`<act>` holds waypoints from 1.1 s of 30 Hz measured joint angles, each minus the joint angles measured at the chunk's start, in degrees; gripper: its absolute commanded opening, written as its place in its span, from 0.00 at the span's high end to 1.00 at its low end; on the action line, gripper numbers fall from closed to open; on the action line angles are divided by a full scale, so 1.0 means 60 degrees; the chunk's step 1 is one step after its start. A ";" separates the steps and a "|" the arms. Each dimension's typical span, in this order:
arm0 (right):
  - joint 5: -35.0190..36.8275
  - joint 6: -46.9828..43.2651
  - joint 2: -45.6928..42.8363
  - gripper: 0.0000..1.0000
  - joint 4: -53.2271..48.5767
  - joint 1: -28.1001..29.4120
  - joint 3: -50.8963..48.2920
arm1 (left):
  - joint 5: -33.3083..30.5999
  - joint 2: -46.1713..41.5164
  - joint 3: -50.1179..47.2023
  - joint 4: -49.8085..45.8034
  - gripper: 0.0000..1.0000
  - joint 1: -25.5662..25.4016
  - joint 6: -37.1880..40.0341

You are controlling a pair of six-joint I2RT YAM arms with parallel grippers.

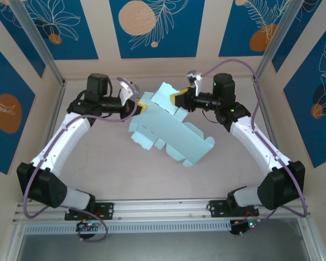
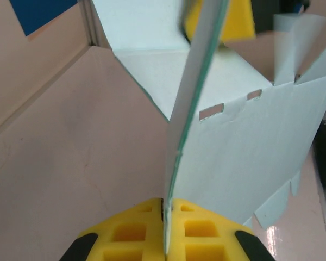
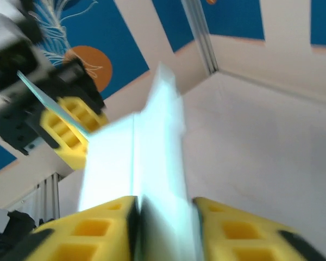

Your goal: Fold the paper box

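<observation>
The paper box (image 1: 171,128), a pale blue die-cut sheet, is held up in the air, clear of the worktop (image 1: 98,168). There the left jaws, reaching in from the left, pinch one edge of it tight. The right jaws opposite stand partly open, with blurred card between them.

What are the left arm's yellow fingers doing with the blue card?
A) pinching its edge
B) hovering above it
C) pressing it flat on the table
A: the left wrist view shows the left gripper closed on an edge of the paper box.
</observation>
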 measured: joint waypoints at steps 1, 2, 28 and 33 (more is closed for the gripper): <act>0.0109 0.0018 -0.0044 0.36 -0.0011 -0.0066 -0.0233 | -0.0401 0.0280 0.0616 -0.0634 1.00 -0.0171 0.0317; 0.0244 0.0051 -0.0095 0.33 -0.0025 -0.0138 -0.0430 | -0.0758 0.0594 0.1231 -0.1264 1.00 -0.0331 0.0605; 0.0565 -0.0780 -0.1490 0.34 -0.1745 -0.0878 -0.0863 | -0.6808 0.3628 0.4794 -0.5009 1.00 -0.2867 0.4229; 0.1559 0.0488 -0.1355 0.36 -0.1723 -0.1843 -0.1118 | -0.7705 0.3530 0.3996 -0.3938 1.00 -0.3096 0.4193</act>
